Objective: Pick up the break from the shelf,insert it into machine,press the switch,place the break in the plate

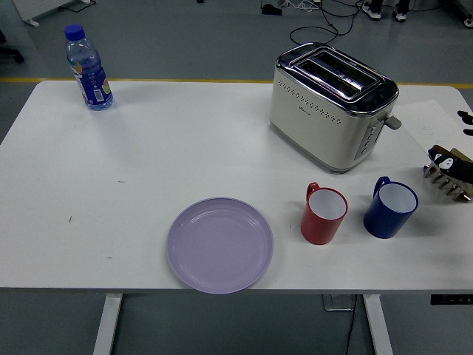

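Nearest the camera, the white worktop (89, 222) is carrying a lilac plate (219, 244) at its front edge. Behind and to the right, the toaster (330, 105) is standing with its slots running diagonally — empty, as far as I can tell. At the right edge the robot's right hand is showing. Its fingers are showing; the left arm is not appearing.
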